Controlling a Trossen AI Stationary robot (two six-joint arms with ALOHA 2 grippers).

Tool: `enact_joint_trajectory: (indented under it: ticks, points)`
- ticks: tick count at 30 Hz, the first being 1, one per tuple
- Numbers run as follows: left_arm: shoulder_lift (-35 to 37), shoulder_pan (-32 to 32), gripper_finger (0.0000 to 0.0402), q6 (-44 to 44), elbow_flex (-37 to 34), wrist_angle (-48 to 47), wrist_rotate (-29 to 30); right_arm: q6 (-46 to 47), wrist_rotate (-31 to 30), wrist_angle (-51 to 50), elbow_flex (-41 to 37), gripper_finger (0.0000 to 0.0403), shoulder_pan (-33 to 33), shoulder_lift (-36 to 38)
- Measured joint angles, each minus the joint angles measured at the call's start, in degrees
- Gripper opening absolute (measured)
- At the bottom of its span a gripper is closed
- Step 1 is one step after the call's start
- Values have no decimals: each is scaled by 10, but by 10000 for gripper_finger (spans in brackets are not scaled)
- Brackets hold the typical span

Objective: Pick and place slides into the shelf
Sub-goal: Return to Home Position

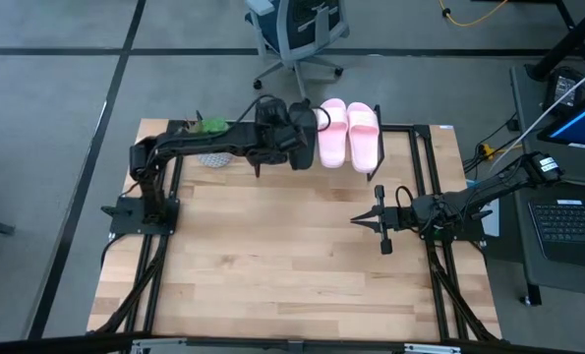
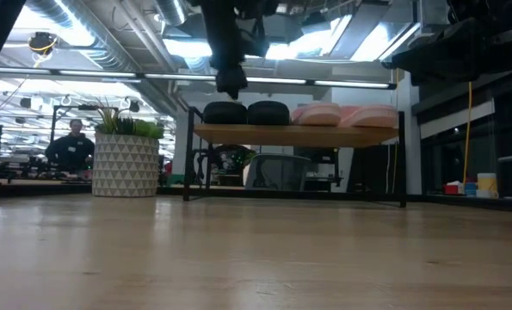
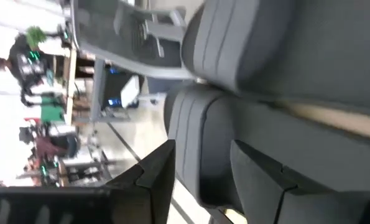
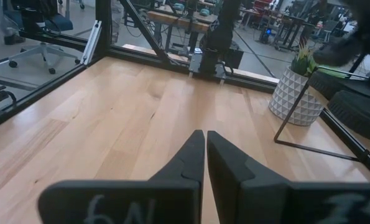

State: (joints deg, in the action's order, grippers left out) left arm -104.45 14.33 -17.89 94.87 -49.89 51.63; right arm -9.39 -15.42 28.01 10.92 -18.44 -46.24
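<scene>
High view: left gripper (image 1: 294, 147) just beside two pale pink wide-strap slides (image 1: 333, 133), far edge; right gripper (image 1: 369, 220) mid-table.
Low view: left gripper directly above two matte black slides (image 2: 225, 113) on light wooden black-legged shelf (image 2: 342, 134).
Left wrist: fingers (image 3: 153, 180) apart, empty.
Right wrist: fingers (image 4: 191, 155) together, empty.

Light wooden table (image 1: 272, 265) bearing, near its far edge, a patterned white planter (image 2: 125, 164) and the low black-legged shelf (image 2: 299, 133), on whose top board two black slides (image 2: 225, 113) and two pink slides (image 2: 320, 114) lie in one row, the black pair nearer the planter.
</scene>
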Motion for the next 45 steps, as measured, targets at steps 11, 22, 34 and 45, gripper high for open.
enact_joint_trajectory:
  ticks: [11, 22, 34, 45]
  points:
    - [60, -84, 145, 21, 76, -10, -35, 1, 0, 0, 0, 21, 0, 1]
    - [162, -151, 73, 216, 76, -154, -61, 32, 0, 15, 10, 21, -9, 4]
    - [172, -266, 9, 271, -16, -119, 2, 36, -5, -287, 214, 7, -36, 4]
    - [334, -303, 2, 183, -231, 161, -128, 16, 10, -376, 289, 36, -83, 38]
